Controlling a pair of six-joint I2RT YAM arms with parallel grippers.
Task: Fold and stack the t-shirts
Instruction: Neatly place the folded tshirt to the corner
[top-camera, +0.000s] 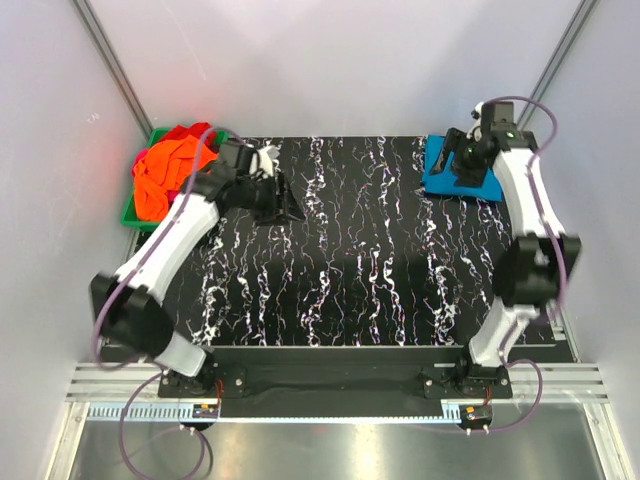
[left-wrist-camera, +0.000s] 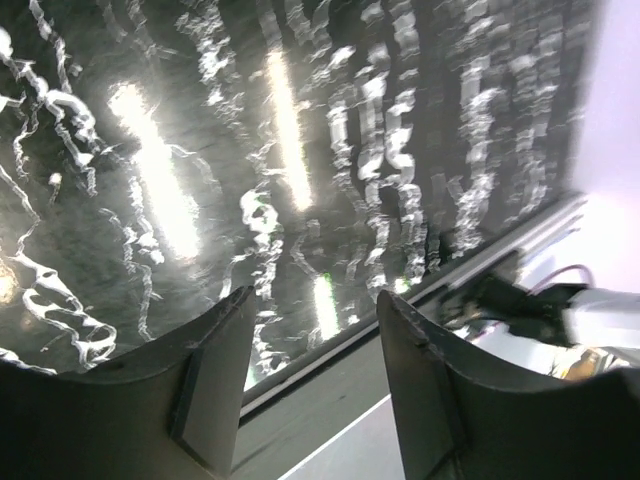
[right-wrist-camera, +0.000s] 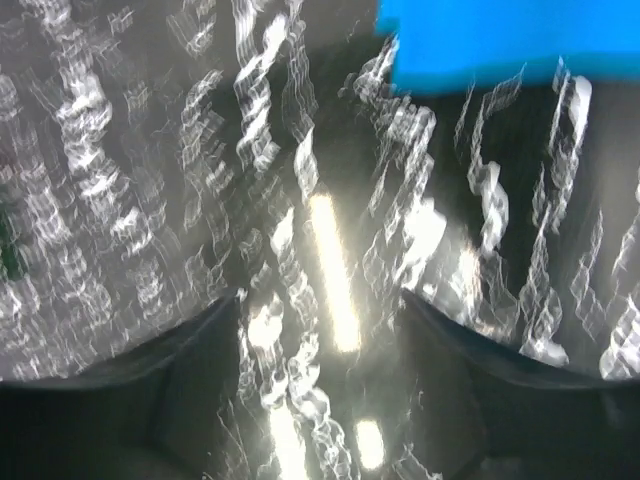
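Reaching left gripper (top-camera: 287, 205): jaws are standing apart, released, grasping nothing.
Left gripper, wrist view (left-wrist-camera: 315, 310): its 2 left fingers (left-wrist-camera: 205, 385) are framing bare table (left-wrist-camera: 300, 150) and its edge; the picture is slightly blurred.
Left gripper position: it is hanging over the far-left part of the black, white-veined table (top-camera: 350, 270), pointing toward the table's middle.
Orange and red t-shirts (top-camera: 172, 168): they are lying heaped, unfolded, behind the left gripper on its wrist side, apart from its fingertips.
Green bin (top-camera: 130, 215): it is holding that heap, sitting at the table's far-left corner just behind the left arm's wrist.
Right gripper (top-camera: 468, 162): jaws are standing apart, released, grasping nothing.
Right gripper, wrist view (right-wrist-camera: 320, 300): its 2 right fingers (right-wrist-camera: 500, 380) are showing only table surface between them; the picture is heavily blurred.
Turquoise-blue t-shirt (top-camera: 438, 172): it is lying flat as 1 compact rectangle at the table's far-right corner.
T-shirt relative to right gripper: in the top view the gripper is hanging above it; in the wrist view the blue cloth (right-wrist-camera: 500, 40) is lying ahead of the fingertips, apart from them.
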